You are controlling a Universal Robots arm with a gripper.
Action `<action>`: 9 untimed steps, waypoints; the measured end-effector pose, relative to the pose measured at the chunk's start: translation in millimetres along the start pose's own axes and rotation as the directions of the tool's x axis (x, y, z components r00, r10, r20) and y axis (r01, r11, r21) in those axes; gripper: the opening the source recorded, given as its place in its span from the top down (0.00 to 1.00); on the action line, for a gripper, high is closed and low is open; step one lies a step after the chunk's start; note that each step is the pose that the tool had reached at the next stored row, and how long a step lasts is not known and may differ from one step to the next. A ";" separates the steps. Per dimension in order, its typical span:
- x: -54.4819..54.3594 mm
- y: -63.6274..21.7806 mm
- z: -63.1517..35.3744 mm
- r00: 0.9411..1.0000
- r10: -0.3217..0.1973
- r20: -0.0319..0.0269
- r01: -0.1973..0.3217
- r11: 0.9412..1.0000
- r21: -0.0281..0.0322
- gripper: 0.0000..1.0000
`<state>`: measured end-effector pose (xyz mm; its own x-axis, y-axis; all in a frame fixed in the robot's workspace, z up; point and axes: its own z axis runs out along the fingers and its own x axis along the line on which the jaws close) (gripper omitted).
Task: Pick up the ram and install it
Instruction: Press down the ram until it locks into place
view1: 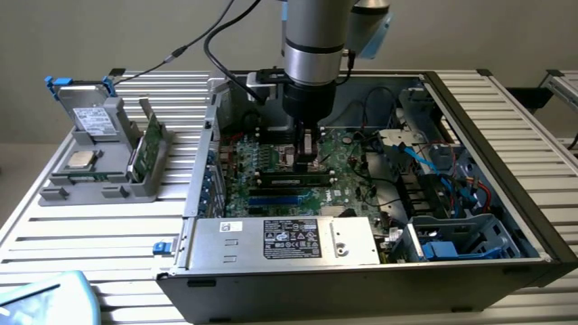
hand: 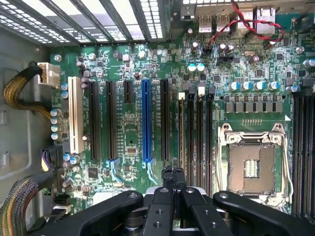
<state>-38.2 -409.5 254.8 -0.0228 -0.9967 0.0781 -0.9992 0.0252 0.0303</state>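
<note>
One gripper (view1: pixel 307 150) clenched, fingers together, over the motherboard (view1: pixel 348 177) mid-case. Exterior view has the ram (view1: pixel 294 181) seated flat in its slot just below; wrist view adds the bare CPU socket (hand: pixel 251 167).

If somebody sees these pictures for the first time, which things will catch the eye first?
First the open computer case on the slatted table, with the robot arm reaching down into it. Its pincer stands over the green motherboard, just above the ram lying in a slot. On the exterior view's left, a grey holder keeps spare parts.
</note>
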 end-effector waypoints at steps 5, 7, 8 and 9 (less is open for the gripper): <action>0.0 0.0 -0.1 1.000 0.000 0.000 0.000 1.000 0.000 0.89; 0.0 0.0 -0.1 1.000 0.000 0.000 0.000 1.000 0.000 0.89; 0.0 0.0 -0.1 1.000 0.000 0.000 0.000 1.000 0.000 0.89; 0.0 0.0 -0.1 1.000 0.000 0.000 0.000 1.000 0.000 0.89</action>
<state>-38.3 -409.6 254.9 -0.0228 -0.9967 0.0783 -0.9992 0.0252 0.0304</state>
